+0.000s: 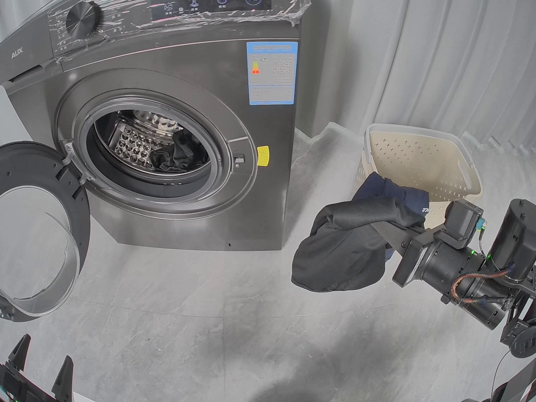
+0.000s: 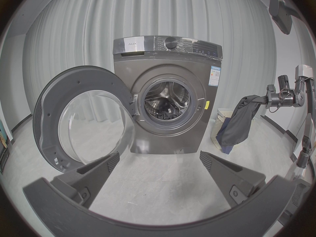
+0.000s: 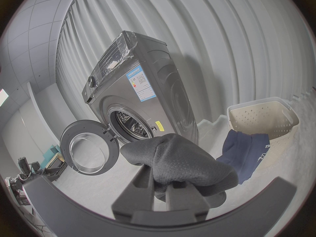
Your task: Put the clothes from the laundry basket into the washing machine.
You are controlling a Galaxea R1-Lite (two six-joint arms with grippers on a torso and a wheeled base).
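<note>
A grey front-loading washing machine (image 1: 167, 118) stands with its round door (image 1: 33, 230) swung wide; dark clothes (image 1: 178, 154) lie in the drum. To its right a cream laundry basket (image 1: 441, 160) holds a navy garment (image 1: 402, 194) draped over its front rim. My right gripper (image 1: 385, 229) is shut on a black garment (image 1: 343, 247), which hangs above the floor between basket and machine. In the right wrist view the black garment (image 3: 184, 162) covers the fingers (image 3: 138, 195). My left gripper (image 1: 42, 364) is open low at the near left, its fingers (image 2: 95, 175) wide apart facing the machine (image 2: 168, 96).
Grey floor (image 1: 212, 308) lies open in front of the machine. The open door juts out to the left of the drum opening. White curtains (image 1: 435, 51) hang behind the basket.
</note>
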